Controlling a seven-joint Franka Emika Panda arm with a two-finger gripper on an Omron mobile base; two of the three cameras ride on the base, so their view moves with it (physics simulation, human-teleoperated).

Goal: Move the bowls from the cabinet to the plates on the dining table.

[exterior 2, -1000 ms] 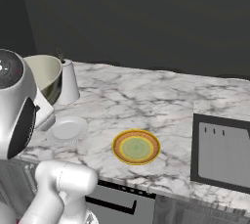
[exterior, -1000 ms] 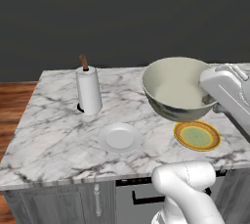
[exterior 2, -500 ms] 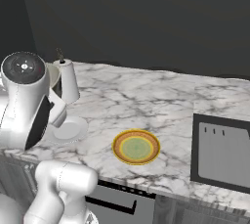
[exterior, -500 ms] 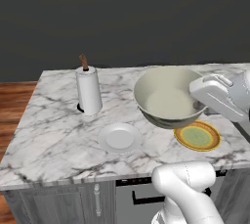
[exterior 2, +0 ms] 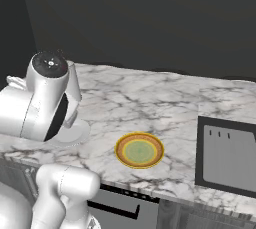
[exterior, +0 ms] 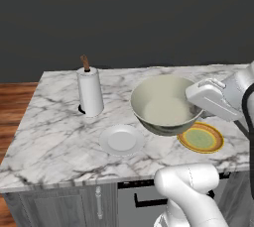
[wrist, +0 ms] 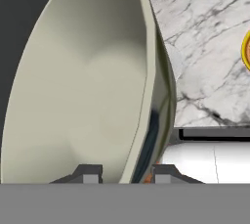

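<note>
Cream glazed deep round bowl (exterior: 166, 108) hid part of yellow-rimmed flat plate (exterior: 202, 137) in left base view; in hand view the bowl's far side ran off frame. Gripper (wrist: 123, 173) was clamped on bowl's rim, one finger inside, one outside, w/ bowl above white marble table (exterior: 54, 132), near plain white plate (exterior: 121, 140).

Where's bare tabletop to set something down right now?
Free: the marble left of the paper towel roll, and between the yellow-rimmed plate and dark mat. Crowded: where the held bowl hangs between both plates, by the white plate.
</note>
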